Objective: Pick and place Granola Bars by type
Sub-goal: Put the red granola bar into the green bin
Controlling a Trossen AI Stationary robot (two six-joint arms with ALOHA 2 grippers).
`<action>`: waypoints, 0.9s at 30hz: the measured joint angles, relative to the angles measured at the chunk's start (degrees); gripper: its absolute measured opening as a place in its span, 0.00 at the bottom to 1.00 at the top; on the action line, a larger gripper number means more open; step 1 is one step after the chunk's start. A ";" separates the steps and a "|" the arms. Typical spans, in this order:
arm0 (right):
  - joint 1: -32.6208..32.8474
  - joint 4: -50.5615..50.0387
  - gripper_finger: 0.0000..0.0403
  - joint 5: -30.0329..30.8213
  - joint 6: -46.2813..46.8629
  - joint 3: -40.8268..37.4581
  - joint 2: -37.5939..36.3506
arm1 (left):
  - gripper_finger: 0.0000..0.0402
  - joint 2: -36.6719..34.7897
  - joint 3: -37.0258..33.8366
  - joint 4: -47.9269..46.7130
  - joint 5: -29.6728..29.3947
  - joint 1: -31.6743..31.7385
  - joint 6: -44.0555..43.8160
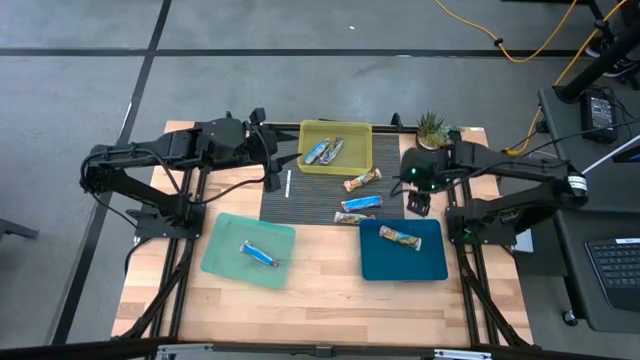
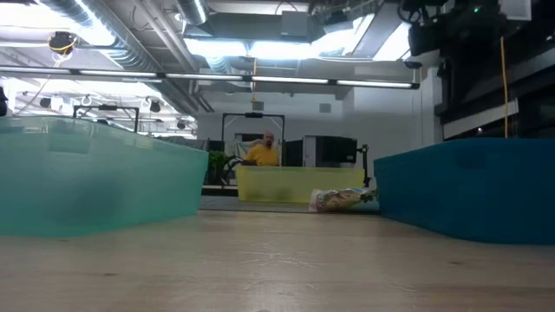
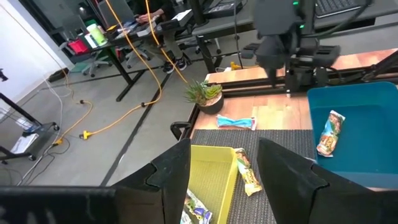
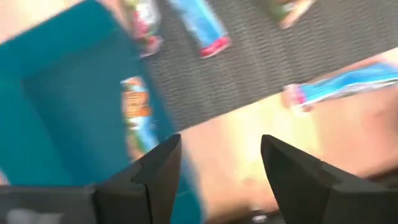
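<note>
One tan wrapped granola bar (image 1: 398, 236) is seen lying in the dark blue plastic tray (image 1: 430, 264), and the right hand (image 1: 418, 203) is held above the counter (image 1: 330, 300) just beside it, fingers apart and empty. The left hand (image 3: 224, 180) is held open just left of the yellow tray (image 1: 355, 130). Three bars (image 1: 358, 204) lie on the dark mat (image 1: 300, 205); one must be gripped next. Two bars lie in the yellow tray, one in the pale green tray (image 1: 222, 255).

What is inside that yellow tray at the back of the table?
The yellow tray holds two wrapped bars, one light blue and one silvery-grey, lying side by side, seen from above. Whether anything lies beneath them cannot be seen; the left gripper hangs just beside the tray, not over it.
</note>
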 joint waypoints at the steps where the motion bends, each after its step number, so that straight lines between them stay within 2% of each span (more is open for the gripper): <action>1: -1.38 0.02 0.55 1.05 -2.49 0.01 0.02 | 0.44 0.00 0.00 0.02 0.00 0.00 0.00; 6: -10.25 2.34 0.55 3.07 -15.37 0.01 1.71 | 0.43 0.00 0.00 0.02 -1.63 0.00 -0.05; 10: -18.18 5.92 0.55 2.06 -18.07 0.01 3.94 | 0.43 0.00 0.00 0.02 -3.02 0.00 -1.10; 18: -29.88 10.75 0.57 2.05 -5.12 -0.48 7.71 | 0.42 0.00 0.00 0.02 -4.42 0.00 -4.60; 27: -33.03 17.32 0.57 -0.86 0.07 -5.72 10.36 | 0.42 0.00 0.00 0.02 -6.45 0.00 -4.72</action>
